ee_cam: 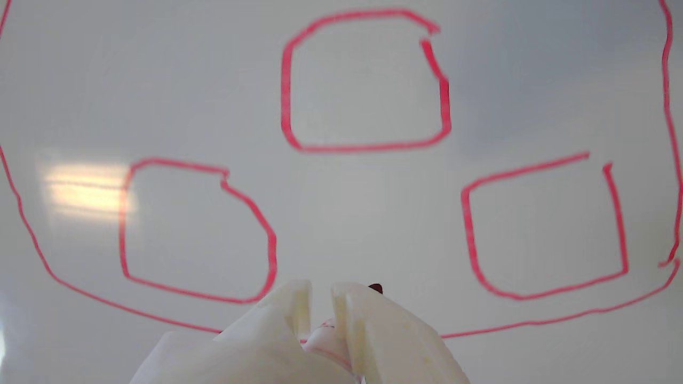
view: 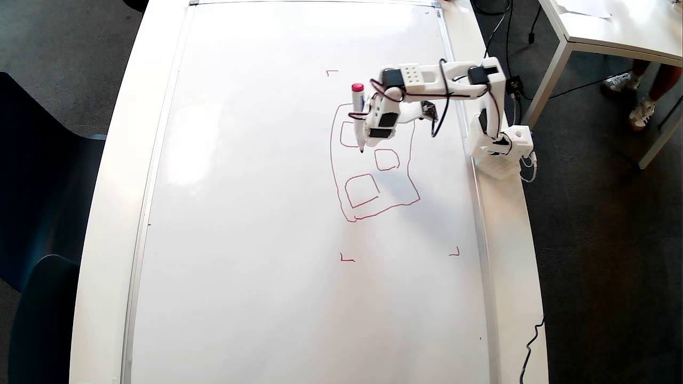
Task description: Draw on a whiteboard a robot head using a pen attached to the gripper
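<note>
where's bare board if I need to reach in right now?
In the overhead view the whiteboard is bare across its whole left half and below the lower corner marks. Crowded: the right-centre, where the robot head is drawn and the gripper holds the pen.

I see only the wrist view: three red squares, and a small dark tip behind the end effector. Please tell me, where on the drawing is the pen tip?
Observer: In the overhead view the pen stands nearly upright, red cap on top. Its tip is near the lower right corner of the leftmost square.
Operator: Is anything drawn outside the big outline?
Observer: Three small red corner marks show on the whiteboard. No stalk shows outside the robot head.
Operator: Is the outline closed on its upper side?
Observer: I cannot tell, because the arm covers that side.
</note>
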Action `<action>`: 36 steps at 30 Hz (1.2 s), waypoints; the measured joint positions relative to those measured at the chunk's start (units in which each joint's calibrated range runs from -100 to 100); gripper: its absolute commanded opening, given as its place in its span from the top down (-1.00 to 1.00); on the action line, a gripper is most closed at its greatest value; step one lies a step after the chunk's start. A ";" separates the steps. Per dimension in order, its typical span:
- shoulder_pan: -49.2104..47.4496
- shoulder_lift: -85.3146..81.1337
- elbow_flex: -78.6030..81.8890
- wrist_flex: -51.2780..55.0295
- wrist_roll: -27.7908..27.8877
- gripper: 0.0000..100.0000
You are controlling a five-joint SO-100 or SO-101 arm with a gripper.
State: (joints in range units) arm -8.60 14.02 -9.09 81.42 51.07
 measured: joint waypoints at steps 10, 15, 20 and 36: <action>-0.23 17.20 -21.75 0.17 0.00 0.98; -0.23 21.94 -27.87 0.68 0.00 0.98; -0.30 24.57 -31.16 0.34 0.00 0.98; -0.08 31.94 -37.55 -6.76 0.00 0.99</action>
State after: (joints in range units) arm -8.67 45.96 -46.64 74.66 51.07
